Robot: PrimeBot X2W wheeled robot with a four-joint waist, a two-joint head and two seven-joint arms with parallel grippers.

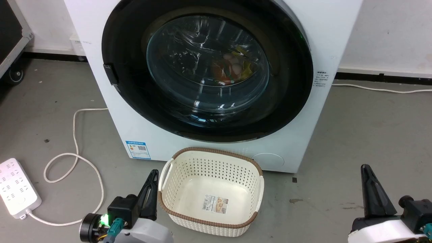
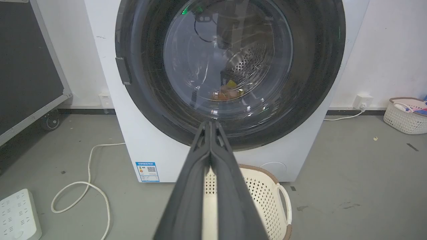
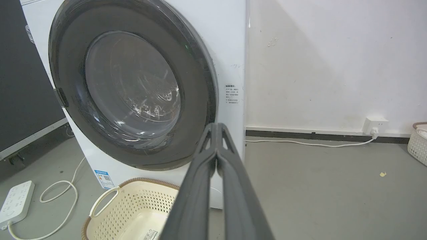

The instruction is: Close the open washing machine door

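Observation:
The white washing machine (image 1: 337, 30) (image 2: 106, 60) (image 3: 230, 50) stands on the grey floor. Its round black-rimmed door (image 1: 207, 67) (image 2: 230, 66) (image 3: 133, 86) lies flat against the front, and coloured clothes show through the glass bowl. My left gripper (image 1: 154, 172) (image 2: 210, 122) is shut on nothing, low at the left and short of the machine. At the lower right my right gripper (image 1: 364, 167) (image 3: 217, 125) is also shut on nothing, well back from the door.
A cream perforated basket (image 1: 251, 165) (image 2: 267, 186) (image 3: 100, 203) sits on the floor against the machine's front, between my grippers. A white power strip (image 1: 15, 185) and looped cable (image 1: 76, 148) lie left. A black wheeled case (image 1: 11, 30) stands far left. Another basket (image 2: 405, 115) is far right.

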